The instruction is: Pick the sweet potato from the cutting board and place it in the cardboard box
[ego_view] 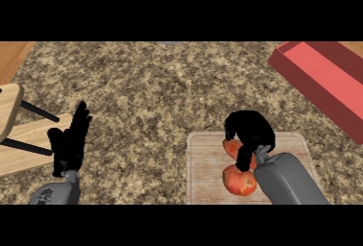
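Counter [156, 86]: speckled brown stone; it fills most of the view and lies under everything else
Board [205, 168]: pale wood, flat on the counter at lower centre-right, just in front of me
Potato [239, 181]: orange-red, over the board's middle, lying slantwise under my fingers; the bare orange-red piece nearer me is a separate item; I cannot tell whether it rests on the board or is raised off it
Right hand [248, 129]: over the board; fingers curled down round the potato; one dark digit comes down by the gap between it and the nearer piece
Forearm [287, 180]: grey, coming in from the lower edge, just beside the nearer orange-red piece
Left hand [71, 139]: at the left, well apart from the board; fingers straight and pressed together, pointing away from me; it holds nothing
Box [322, 77]: red, open-topped, at the upper right, set at a slant; its inside shows a lighter red; well apart from the board and from my right hand
Wooden frame [21, 144]: light wood with black bars, at the left edge, beside my left hand
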Available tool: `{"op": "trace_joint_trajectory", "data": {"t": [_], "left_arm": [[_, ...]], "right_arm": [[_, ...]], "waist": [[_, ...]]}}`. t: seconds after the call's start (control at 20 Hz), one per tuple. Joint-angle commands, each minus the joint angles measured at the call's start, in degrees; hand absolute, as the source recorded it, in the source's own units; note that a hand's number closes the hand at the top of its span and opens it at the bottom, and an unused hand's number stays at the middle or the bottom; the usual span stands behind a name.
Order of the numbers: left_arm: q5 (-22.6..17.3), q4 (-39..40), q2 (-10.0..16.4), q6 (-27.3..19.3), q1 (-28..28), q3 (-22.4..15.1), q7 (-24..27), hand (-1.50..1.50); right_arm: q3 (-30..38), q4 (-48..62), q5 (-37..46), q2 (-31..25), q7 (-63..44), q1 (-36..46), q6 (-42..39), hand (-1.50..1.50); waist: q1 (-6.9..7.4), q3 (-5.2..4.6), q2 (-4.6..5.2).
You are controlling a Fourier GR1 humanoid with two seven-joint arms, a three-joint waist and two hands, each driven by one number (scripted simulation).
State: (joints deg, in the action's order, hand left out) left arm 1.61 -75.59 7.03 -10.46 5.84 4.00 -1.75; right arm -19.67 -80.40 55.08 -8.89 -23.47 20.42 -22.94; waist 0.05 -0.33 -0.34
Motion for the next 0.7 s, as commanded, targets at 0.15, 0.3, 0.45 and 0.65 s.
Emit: {"op": "trace_joint_trajectory", "data": {"t": [0.15, 0.3, 0.45, 0.65], "left_arm": [[0.32, 2.09, -0.37, -0.42, 1.65, 0.36, 1.17, 0.0], [0.83, 1.25, 0.56, -0.03, 1.63, 0.0, -0.29, 0.0], [1.63, -2.35, -0.92, -1.27, -1.38, -1.38, -0.71, 0.0], [0.81, 0.94, 0.62, -0.2, 2.58, 0.5, -1.62, 0.0]], "right_arm": [[10.71, 7.72, 2.63, 5.87, -16.24, 8.53, 4.27, 1.5], [15.46, 15.15, 5.37, 6.76, -21.67, 10.13, 12.57, 1.5], [16.98, 20.04, 6.73, 5.65, -22.0, 16.72, 14.21, 1.5], [15.88, 25.42, 10.13, 6.24, -21.02, 22.55, 18.82, 1.5]], "waist": [[0.32, 0.27, 0.65], [1.14, 0.35, 0.95], [0.96, 0.35, 0.5], [0.64, 0.33, 0.57]]}}
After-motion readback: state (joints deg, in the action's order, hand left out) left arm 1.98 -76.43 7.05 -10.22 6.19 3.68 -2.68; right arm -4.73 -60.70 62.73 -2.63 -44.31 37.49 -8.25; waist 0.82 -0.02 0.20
